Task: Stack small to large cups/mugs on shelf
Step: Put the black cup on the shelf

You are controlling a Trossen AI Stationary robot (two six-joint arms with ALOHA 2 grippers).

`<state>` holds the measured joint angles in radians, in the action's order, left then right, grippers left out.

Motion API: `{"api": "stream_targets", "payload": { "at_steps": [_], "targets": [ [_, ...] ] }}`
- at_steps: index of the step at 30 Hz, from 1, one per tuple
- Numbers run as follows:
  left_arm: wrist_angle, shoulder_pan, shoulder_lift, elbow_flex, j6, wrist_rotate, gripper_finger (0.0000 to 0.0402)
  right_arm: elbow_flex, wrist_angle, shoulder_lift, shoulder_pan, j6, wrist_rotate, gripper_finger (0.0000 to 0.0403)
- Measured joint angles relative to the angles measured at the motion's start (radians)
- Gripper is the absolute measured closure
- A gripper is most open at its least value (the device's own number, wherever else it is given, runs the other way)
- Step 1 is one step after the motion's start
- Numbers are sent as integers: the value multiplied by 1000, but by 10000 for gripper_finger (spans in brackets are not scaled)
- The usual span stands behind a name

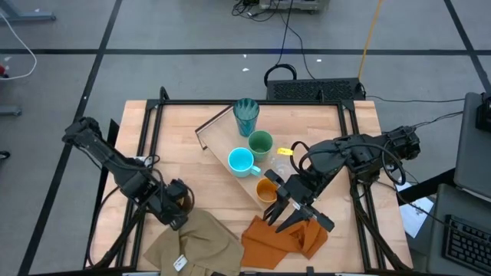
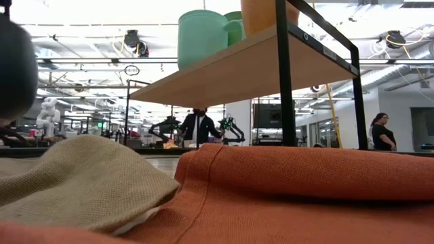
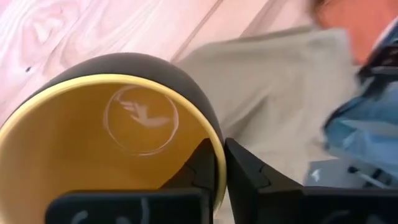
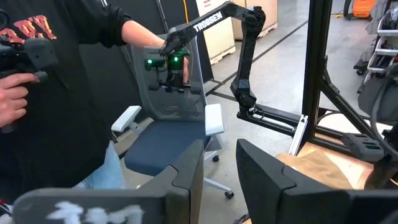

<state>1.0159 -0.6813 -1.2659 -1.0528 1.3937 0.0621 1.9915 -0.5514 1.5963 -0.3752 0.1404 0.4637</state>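
The light-wood shelf (image 1: pixel 222 149) lies slantwise on the table. On it stand the ribbed teal cup (image 1: pixel 246 115), green cup (image 1: pixel 260 142), light-blue mug (image 1: pixel 242 161) and orange cup (image 1: pixel 266 190); the clear tumbler (image 1: pixel 284 162) stands by its right side. My left gripper (image 1: pixel 178 203) is near the table's near-left, beside the tan cloth (image 1: pixel 196 241), shut on the dark mug with the yellow inside (image 3: pixel 124 124). My right gripper (image 1: pixel 295 218) hovers open over the orange cloth (image 1: pixel 280 238), with nothing between its fingers (image 4: pixel 221 168). My left gripper pinches the dark mug's wall at the rim (image 3: pixel 217 163). One finger (image 3: pixel 200 168) is inside the yellow hollow and the other finger (image 3: pixel 249 177) is outside. The fingers come in from the mug's open side. The mug is lifted clear of the table.
The tan and orange cloths lie crumpled along the near edge and fill the low view's foreground (image 2: pixel 305 190). Black frame bars (image 1: pixel 153 130) run along the table's sides. Bare wood (image 1: pixel 176 146) lies left of the shelf. A person in a dark sleeve (image 4: pixel 62 93) stands beyond the table.
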Motion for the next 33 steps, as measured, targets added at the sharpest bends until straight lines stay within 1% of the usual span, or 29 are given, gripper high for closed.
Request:
{"api": "stream_targets", "payload": {
  "at_steps": [4,6,10,13,15,18,20,24,26,29,33],
  "targets": [
    [30,47,5,-78,-51,0,380,0,-5,0,0,-10,0,319],
    [53,73,5,-132,-85,18,389,0,-14,0,0,-20,0,319],
    [117,140,6,-227,-172,59,390,0,-23,0,0,-25,1,319],
    [162,196,6,-291,-229,54,386,0,-27,0,0,-25,1,319],
    [208,234,6,-317,-274,32,385,0,-28,0,0,-25,1,319],
    [251,295,3,-337,-335,-29,389,0,-29,0,0,-25,1,319],
    [251,334,3,-343,-375,-66,389,0,-29,0,0,-25,1,319],
    [255,407,2,-343,-440,-96,379,0,-29,0,0,-25,1,319],
    [253,448,3,-343,-478,-127,376,0,-29,0,0,-25,1,319],
    [253,509,3,-343,-535,-191,384,0,-29,0,0,-25,1,319],
    [254,574,2,-356,-600,-208,390,0,-29,0,0,-25,1,319]
  ]
}}
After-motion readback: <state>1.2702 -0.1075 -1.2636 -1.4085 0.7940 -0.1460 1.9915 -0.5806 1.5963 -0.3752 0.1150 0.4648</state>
